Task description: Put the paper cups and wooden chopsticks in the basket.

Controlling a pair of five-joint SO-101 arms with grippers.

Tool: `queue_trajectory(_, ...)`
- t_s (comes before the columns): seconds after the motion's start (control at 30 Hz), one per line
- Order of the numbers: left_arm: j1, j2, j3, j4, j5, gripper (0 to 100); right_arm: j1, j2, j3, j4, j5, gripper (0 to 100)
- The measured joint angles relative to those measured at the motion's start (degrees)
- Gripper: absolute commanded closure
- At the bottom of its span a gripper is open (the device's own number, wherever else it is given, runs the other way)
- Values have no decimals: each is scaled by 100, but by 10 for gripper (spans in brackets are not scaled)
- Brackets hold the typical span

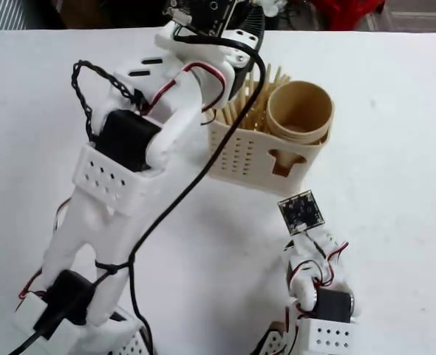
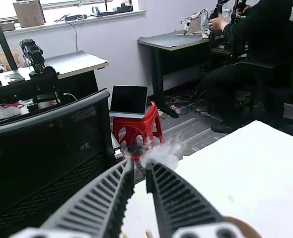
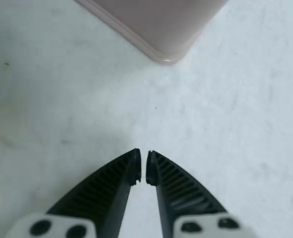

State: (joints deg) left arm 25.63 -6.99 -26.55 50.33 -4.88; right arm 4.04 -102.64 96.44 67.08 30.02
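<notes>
1. The right pincer has its tips all but pressed together and pinches nothing. It hangs low over the bare tabletop, and a corner of the basket lies just ahead of the tips.
2. The left pincer is likewise nearly closed, with a thin slit between the fingers, and it is empty. It points out past the tabletop's edge (towards a red stool in the room), away from the task's things.
3. In the high view the left arm runs from the lower left to the top centre, its wrist above the basket's upper-left side. The right arm sits at the lower right, just below the basket.
4. The basket stands right of centre. The paper cups are nested upright in its right half. The wooden chopsticks stand on end in its left half, their long axes near vertical and fanned.
5. Judgement: the cups and chopsticks visible are already in the basket, so what remains is likely a withdrawal. The left arm is the nearer one and risks brushing the chopstick tips.
</notes>
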Motion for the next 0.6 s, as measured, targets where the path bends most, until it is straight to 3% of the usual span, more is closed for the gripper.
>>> queue_trajectory(0.33,0,-800,0,1204,0,934,0,0,0,0,0,961)
queue_trajectory(0.6,-18,-2004,-9,3930,0,935,0,0,0,0,0,961)
